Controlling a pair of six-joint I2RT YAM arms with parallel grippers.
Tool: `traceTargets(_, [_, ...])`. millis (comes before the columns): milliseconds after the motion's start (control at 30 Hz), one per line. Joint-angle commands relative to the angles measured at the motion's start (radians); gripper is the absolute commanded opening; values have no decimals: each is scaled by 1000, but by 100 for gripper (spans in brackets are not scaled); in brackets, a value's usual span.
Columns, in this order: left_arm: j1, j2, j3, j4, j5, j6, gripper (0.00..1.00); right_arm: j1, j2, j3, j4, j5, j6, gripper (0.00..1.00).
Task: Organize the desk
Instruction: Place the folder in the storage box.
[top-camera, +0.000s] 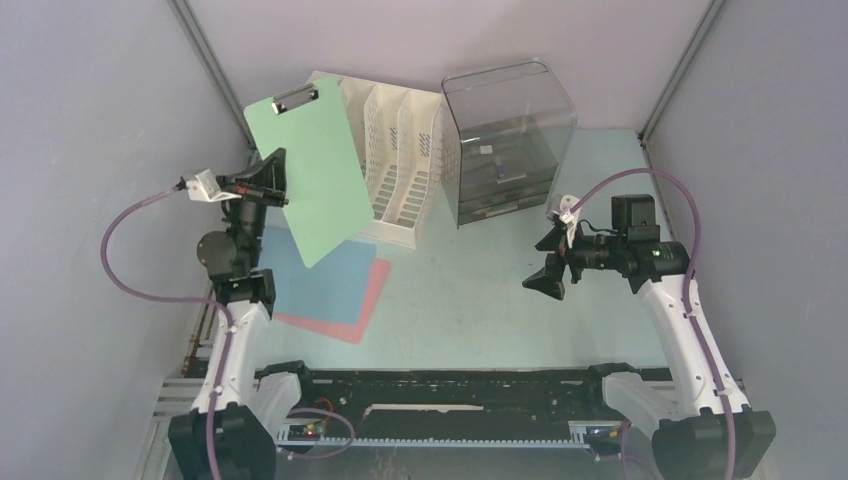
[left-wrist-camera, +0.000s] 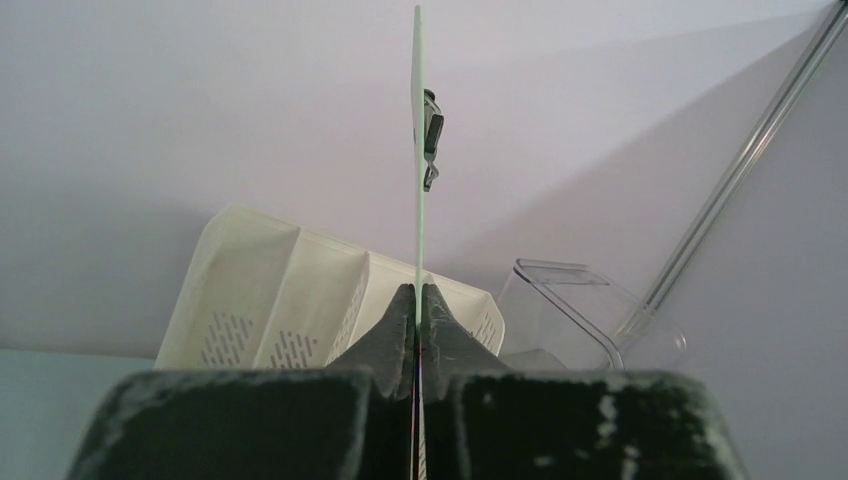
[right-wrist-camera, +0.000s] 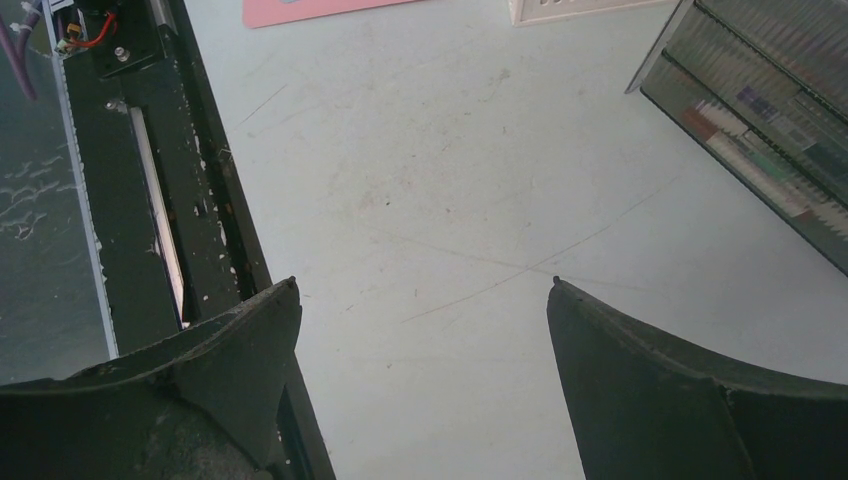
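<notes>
Pinched at its nine o'clock edge by the left pincer (top-camera: 277, 180), the thin flat green clipboard with metal clip (top-camera: 312, 185) looks light, stiff and liable to pivot, while the right pincer (right-wrist-camera: 422, 286) hangs spread over the pale mint-green surface (top-camera: 480, 300).

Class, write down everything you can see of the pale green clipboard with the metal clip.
A thin, flat, matte pale green clipboard, rectangular, with a metal clip at its top end. The left gripper is shut on one long edge, holding it off the mint-green desk, clip end up, before the white slotted file rack. Nothing else visibly touches it.
</notes>
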Motion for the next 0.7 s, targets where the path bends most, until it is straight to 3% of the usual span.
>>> traceTargets(0, [-57,65,92,172,-49,74,0,6,6,7,-10,-1,-13,100])
traceTargets(433, [-201,296,232,199,-132,315,0,6,23,8,-11,13,-16,100])
traceTargets(667, [-236,404,276,205,-140,367,0,6,30,7,-11,17,-17,100])
